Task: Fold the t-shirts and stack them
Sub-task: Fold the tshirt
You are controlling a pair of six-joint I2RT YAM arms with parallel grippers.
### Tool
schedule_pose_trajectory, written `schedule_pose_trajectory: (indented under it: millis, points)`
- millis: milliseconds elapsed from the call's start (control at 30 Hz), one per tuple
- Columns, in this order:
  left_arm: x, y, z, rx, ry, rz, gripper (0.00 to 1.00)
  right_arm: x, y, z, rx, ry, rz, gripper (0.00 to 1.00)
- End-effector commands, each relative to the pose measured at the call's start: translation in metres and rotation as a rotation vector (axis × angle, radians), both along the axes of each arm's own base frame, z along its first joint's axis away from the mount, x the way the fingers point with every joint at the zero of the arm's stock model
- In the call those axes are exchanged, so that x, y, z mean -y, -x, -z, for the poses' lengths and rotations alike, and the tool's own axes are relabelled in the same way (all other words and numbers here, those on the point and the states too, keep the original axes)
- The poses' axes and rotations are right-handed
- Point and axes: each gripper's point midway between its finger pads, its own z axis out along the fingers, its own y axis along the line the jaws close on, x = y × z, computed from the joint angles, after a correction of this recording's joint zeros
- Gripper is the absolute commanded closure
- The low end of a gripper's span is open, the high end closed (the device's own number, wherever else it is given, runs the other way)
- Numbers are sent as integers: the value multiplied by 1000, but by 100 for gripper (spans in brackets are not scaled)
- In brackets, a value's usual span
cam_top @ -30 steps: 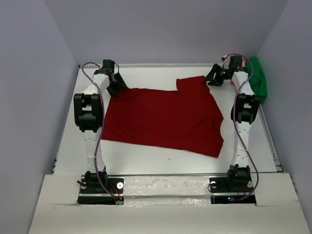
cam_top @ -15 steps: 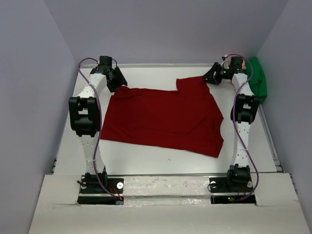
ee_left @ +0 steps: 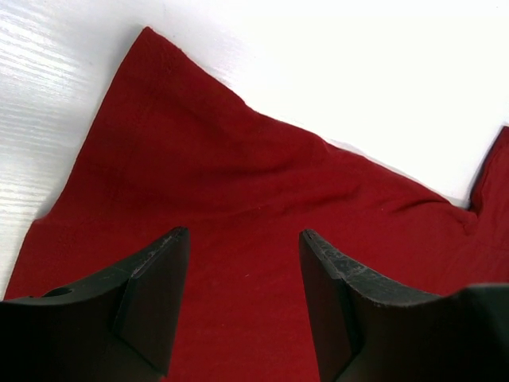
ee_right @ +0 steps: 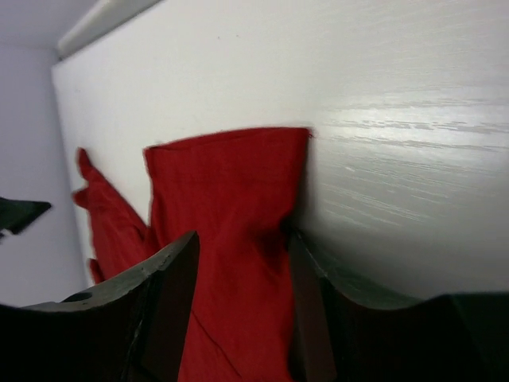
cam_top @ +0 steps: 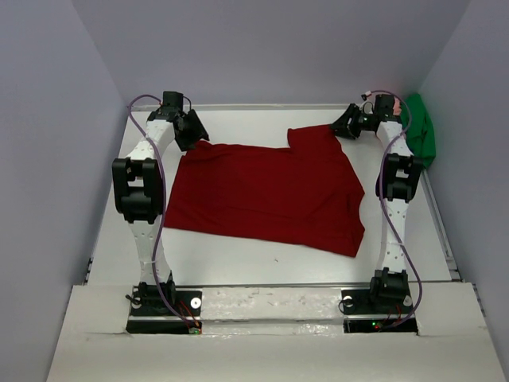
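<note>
Red t-shirt (cam_top: 266, 195) lies flat, left and right jaws spread over its far corners.

My left arm (cam_top: 143, 239) and my right arm (cam_top: 390, 235) are wearing white shells with chunky black joints. A thin purple cable (cam_top: 161, 227) is looping along each one. Both are growing out of flat black bases (cam_top: 163, 306) with tiny lights (cam_top: 374, 324) glowing. My fingers (ee_left: 151, 302) are looking black and wedge-shaped

Green t-shirt (cam_top: 421, 131) against right wall (cam_top: 477, 175).
</note>
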Motion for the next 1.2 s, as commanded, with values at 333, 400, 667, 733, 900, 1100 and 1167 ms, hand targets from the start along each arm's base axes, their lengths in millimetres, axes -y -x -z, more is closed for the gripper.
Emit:
schedule_pose_trajectory:
  millis: [333,400,667,733,900,1100,1167]
  points:
    - [7,-1,-52,98,23,43,34,37,-7,27,-55,219,165,39]
    - [8,-1,-51,95,25,45,34,37,-8,25,-53,218,169,39]
    - [9,-1,-50,92,34,45,34,16,-5,8,-42,90,91,52]
    - [10,-1,-53,98,38,49,34,15,-3,6,-41,83,80,57]
    - [12,0,-58,105,49,53,34,4,1,8,-48,60,48,57]
    - [12,1,-55,101,44,56,34,-14,6,13,-58,43,4,59]
    - [11,1,-52,96,45,53,34,-20,7,13,-53,44,-8,61]
